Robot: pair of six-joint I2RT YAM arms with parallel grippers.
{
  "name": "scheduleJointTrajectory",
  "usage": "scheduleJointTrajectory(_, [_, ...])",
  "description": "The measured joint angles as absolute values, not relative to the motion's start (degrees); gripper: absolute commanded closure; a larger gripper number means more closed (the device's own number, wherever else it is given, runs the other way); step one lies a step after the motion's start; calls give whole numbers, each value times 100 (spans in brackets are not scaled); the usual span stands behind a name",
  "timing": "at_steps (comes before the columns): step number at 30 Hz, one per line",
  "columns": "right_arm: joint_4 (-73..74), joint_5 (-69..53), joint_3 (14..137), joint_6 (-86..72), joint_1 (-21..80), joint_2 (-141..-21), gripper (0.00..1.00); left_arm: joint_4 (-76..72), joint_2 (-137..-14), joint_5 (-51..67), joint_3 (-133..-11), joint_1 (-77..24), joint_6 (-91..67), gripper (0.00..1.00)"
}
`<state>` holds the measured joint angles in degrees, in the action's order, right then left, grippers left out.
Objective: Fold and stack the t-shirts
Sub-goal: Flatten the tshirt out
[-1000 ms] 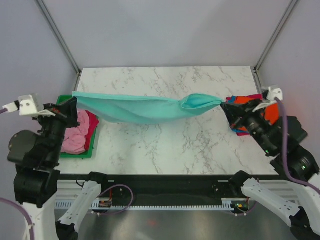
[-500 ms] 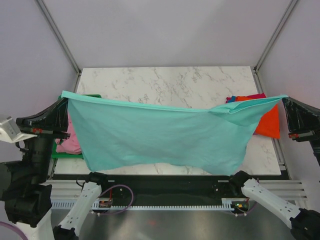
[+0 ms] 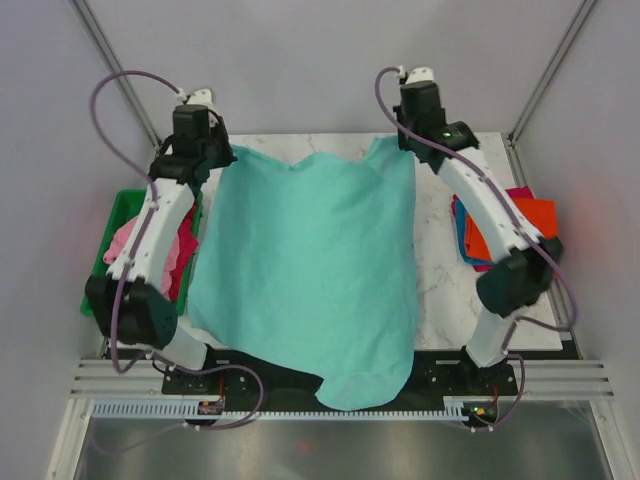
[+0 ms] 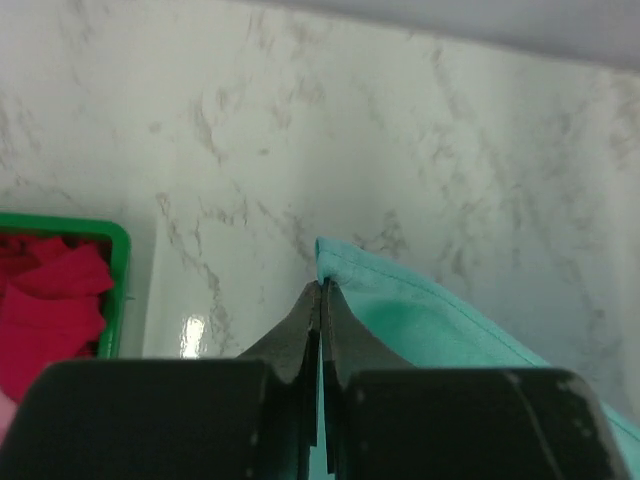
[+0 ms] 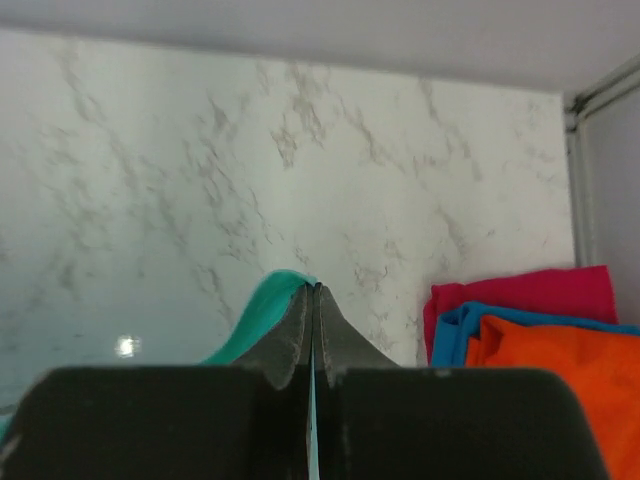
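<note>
A teal t-shirt (image 3: 305, 270) is spread lengthwise over the marble table (image 3: 440, 270), its near end hanging past the front edge. My left gripper (image 3: 222, 152) pinches its far left corner (image 4: 335, 262), and my right gripper (image 3: 400, 140) pinches its far right corner (image 5: 282, 288). Both pairs of jaws are shut on thin cloth at the table's back. Folded orange (image 3: 528, 222), blue (image 3: 464, 232) and magenta (image 5: 520, 292) t-shirts lie stacked at the right edge. Pink and red t-shirts (image 3: 150, 245) fill a green tray (image 3: 113, 222) on the left.
Both arms reach far forward over the table sides, the left above the tray, the right above the folded stack. Frame posts rise at the back corners. Bare marble (image 4: 330, 130) shows beyond the shirt's far edge.
Both arms swung from the sides in to the table's back, carrying the teal shirt from hanging stretched between them to lying spread over the table.
</note>
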<state>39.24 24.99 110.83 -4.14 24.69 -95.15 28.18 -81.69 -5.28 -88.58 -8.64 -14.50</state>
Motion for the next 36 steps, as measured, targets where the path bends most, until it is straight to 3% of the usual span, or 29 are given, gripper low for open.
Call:
scheduleJointTrajectory(1, [3922, 2351, 11111, -445, 2263, -10097, 100, 2851, -8678, -519, -8892, -816, -1450, 96])
scheduleJointTrajectory(2, [3981, 2217, 11212, -473, 2088, -10669, 100, 3000, -9231, -445, -9013, -746, -1452, 89])
scheduleJointTrajectory(3, [4082, 2073, 11439, -491, 1916, -11299, 76, 3212, -9867, -395, -9218, -679, -1452, 77])
scheduleJointTrajectory(4, [4160, 1927, 11730, -543, 1778, -11872, 45, 3511, -10385, -316, -9542, -628, -1444, 50])
scheduleJointTrajectory(5, [4281, 1837, 12049, -554, 1682, -12322, 21, 3767, -11056, -228, -10007, -569, -1435, 42])
scheduleJointTrajectory(6, [4348, 1767, 12438, -539, 1590, -12759, 7, 4097, -11655, -113, -10525, -528, -1485, 37])
scheduleJointTrajectory(7, [4392, 1734, 12801, -530, 1520, -13120, 2, 4305, -12108, -27, -10925, -497, -1494, 26])
scheduleJointTrajectory(10, [4462, 1649, 13303, -454, 1461, -13472, 2, 4744, -12687, 91, -11406, -440, -1540, 17])
scheduleJointTrajectory(12, [4401, 1594, 13277, -456, 1494, -13303, 2, 5011, -12648, 60, -11413, -438, -1549, 17])
scheduleJointTrajectory(17, [3701, 1103, 11441, -602, 1586, -11830, 2, 5063, -12040, -95, -11225, -458, -1566, 21])
scheduleJointTrajectory(25, [3072, 558, 8694, -1376, 1570, -10302, 2, 3970, -10298, 167, -8941, -534, -1863, 23])
scheduleJointTrajectory(30, [2974, 425, 7649, -1717, 1444, -10322, 2, 3444, -10724, 558, -8735, -790, -1938, 25])
scheduleJointTrajectory(36, [2775, 432, 7891, -1765, 1310, -10879, 2, 3199, -11701, 1033, -8997, -921, -2119, 27])
